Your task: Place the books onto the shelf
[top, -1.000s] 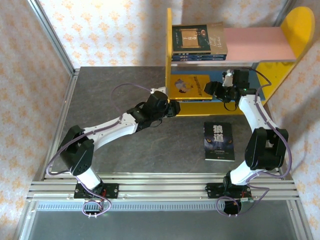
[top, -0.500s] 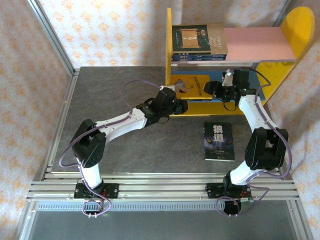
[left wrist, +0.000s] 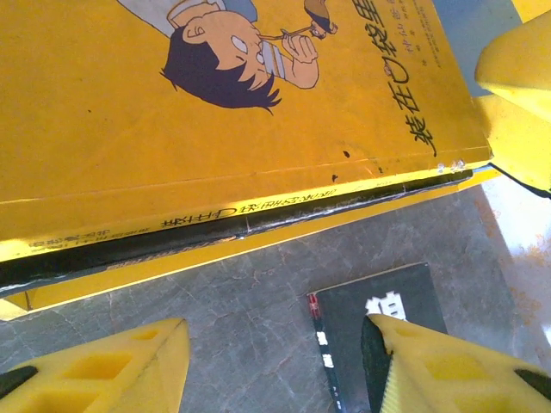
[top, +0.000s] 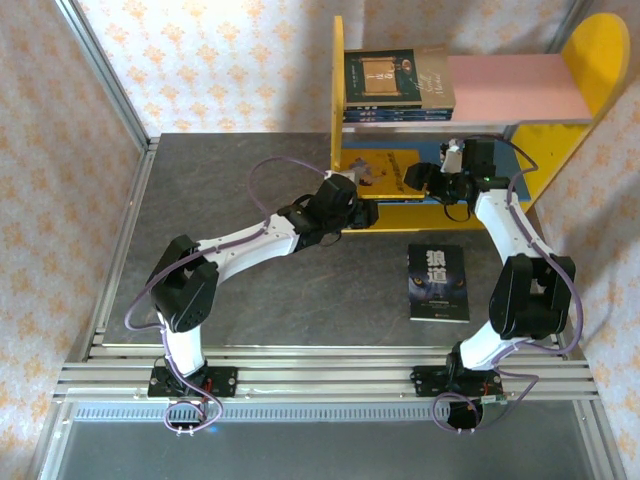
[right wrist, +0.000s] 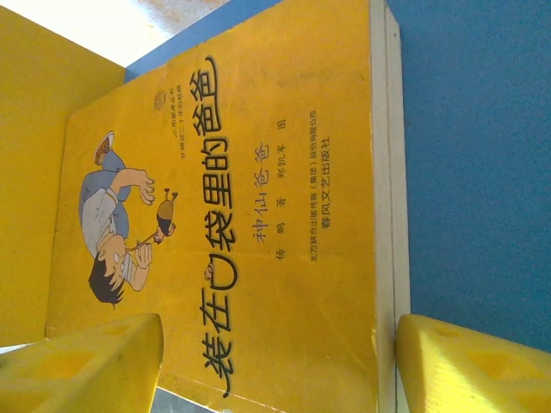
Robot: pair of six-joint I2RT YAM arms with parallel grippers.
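The shelf [top: 338, 80] stands at the far right of the table [top: 230, 190], its yellow side panels holding a pink board [top: 515, 85] above and a blue board [right wrist: 482, 129] below. A stack of books [top: 398, 82] lies flat at the left end of the pink board, the top one with a framed picture on its cover.

The yellow book [top: 378, 172], with a cartoon boy and Chinese title, lies flat on the blue board, close against the left side panel. In the left wrist view a dark band runs under its spine; whether that is another book or shadow I cannot tell.

The left gripper [top: 367, 213] sits at the front lip of the blue board, facing the yellow book's spine, fingers spread apart with nothing between them. The right gripper [top: 426, 180] is at the book's right side, over the blue board. Its jaws also stand apart: one finger shows over the cover, the other by the page edge. Whether either touches the book I cannot tell.

The wolf book [top: 438, 283] lies flat on the table in front of the shelf, apart from both grippers, just left of the right arm's elbow. The right arm crosses in front of the shelf's right half. Purple cables [top: 262, 172] loop off both arms.
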